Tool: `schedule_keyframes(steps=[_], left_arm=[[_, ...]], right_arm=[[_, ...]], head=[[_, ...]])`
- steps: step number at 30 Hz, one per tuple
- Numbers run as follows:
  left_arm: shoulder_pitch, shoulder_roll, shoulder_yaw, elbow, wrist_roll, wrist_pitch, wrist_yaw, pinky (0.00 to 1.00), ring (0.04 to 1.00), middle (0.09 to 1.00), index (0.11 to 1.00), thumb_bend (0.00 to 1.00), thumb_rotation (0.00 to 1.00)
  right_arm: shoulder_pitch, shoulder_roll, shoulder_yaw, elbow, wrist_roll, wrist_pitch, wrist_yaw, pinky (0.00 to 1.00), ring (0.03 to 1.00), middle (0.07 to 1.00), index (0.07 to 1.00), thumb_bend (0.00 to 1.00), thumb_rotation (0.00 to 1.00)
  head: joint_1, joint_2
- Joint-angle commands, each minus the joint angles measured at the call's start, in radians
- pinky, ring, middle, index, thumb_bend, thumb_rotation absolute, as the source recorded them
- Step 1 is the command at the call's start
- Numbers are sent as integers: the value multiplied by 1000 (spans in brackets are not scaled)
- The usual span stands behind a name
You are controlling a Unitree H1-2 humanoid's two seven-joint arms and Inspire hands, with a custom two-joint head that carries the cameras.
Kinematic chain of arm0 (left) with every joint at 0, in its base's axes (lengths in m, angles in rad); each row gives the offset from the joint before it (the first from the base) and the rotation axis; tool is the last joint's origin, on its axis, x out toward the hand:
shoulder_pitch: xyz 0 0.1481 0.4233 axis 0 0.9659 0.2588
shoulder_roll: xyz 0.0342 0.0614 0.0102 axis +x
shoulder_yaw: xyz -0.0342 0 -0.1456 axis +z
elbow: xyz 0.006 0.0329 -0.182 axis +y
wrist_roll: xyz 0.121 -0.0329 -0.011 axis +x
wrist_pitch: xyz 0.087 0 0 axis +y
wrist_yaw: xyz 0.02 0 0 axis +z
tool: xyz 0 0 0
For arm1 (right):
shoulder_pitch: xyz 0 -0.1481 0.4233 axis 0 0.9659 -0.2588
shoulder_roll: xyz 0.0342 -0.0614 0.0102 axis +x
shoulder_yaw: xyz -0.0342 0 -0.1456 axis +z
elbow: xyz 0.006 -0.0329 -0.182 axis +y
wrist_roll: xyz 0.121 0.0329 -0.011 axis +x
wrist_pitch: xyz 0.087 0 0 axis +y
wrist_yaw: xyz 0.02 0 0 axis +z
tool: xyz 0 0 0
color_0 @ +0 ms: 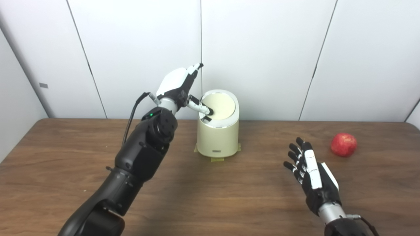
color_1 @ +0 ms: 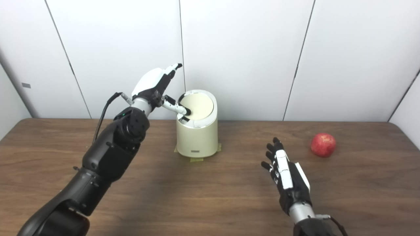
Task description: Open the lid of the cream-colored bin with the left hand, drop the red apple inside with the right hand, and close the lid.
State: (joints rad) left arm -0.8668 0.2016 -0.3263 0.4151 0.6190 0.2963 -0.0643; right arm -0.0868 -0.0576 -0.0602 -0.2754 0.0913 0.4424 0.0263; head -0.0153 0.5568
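- The right robot hand point(color_0: 311, 173) is seen nearest, low over the surface point(color_0: 229, 196), with its fingers spread apart and nothing held.
- The red apple point(color_0: 343, 144) rests on the surface just beyond and to the right of that hand, apart from it and well away from the bin.
- The cream-colored bin point(color_0: 218, 131) stands farther back near the wall, on strips of tape.
- The left robot hand point(color_0: 178, 88) is raised beside the bin's upper left edge; its fingers are extended, its thumb point(color_0: 200, 107) is placed against the edge of the lid point(color_0: 219, 105), and nothing is grasped.
- The lid appears to be closed or nearly so within its rim; whether it is fully flush cannot be told.
- For the step in hand, opening the lid, pressure is best applied at the lid's near-left edge and held steady so the opening is kept clear for the apple.
- The bin body should not be pushed sideways.
- A small plate is seen low on the bin's front; its writing cannot be read.
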Motion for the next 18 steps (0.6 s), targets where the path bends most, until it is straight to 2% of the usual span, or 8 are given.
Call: schedule_keyframes(steps=[1,5,11,18], left_arm=[[-83,1,2,-5,22,-21,36,1000,1000,1000,1000,911,106],[-99,-6,-3,9,27,-18,37,992,1000,1000,1000,912,119],[-113,-15,-5,8,26,-15,26,941,996,1000,1000,898,162],[-129,3,-54,4,79,-21,3,870,964,1000,1000,911,155]], right_arm=[[-35,3,-2,-35,3,-16,-3,890,966,967,1000,611,1000],[-36,3,-2,-34,7,-22,-1,890,968,966,1000,604,1000],[-39,11,0,-41,15,-13,0,879,961,962,1000,651,965],[-33,8,9,-62,33,-7,14,890,976,974,1000,634,940]], head=[[0,1],[-3,5],[-7,12],[-7,12]])
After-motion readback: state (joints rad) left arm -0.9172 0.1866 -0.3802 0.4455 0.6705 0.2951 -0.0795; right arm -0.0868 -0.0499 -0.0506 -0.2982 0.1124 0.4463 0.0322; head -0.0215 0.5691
